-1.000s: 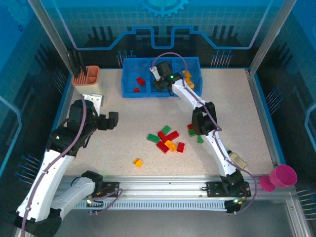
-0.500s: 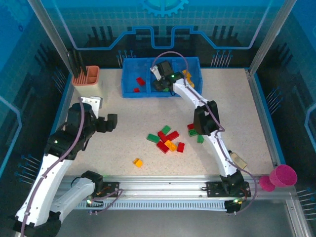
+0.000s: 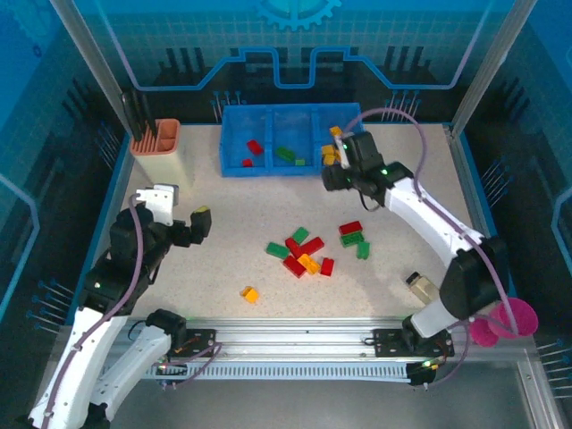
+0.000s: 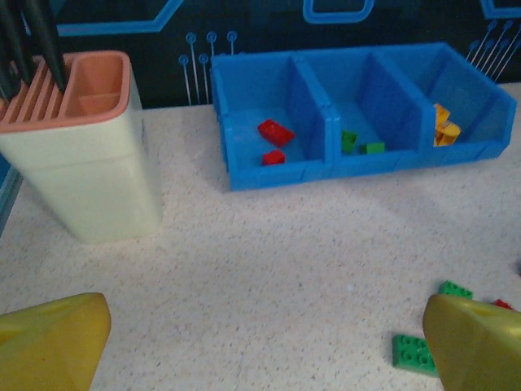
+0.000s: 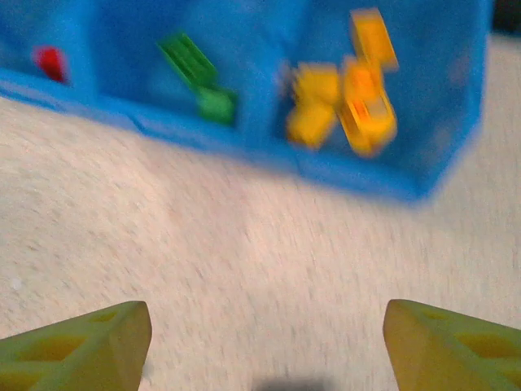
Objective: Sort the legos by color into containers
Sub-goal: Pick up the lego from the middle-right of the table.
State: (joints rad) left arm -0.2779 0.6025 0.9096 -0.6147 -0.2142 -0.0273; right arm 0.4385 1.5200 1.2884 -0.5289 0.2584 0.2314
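Left gripper (image 3: 195,223): fingers standing wide apart, holding nothing, near left | Right gripper (image 3: 332,173): fingers gaping, empty, hovering beside blue bin (image 3: 268,168) | Legos (image 3: 304,255): lying mid-table, some sitting sorted in bin.

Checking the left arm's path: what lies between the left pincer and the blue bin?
Bare table lies between the left pincer and the bin, as the left wrist view shows; the peach holder stands left of that stretch.

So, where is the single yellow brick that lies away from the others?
In the top view the yellow brick lies alone on the table, left of and nearer than the mixed pile, toward the near rail.
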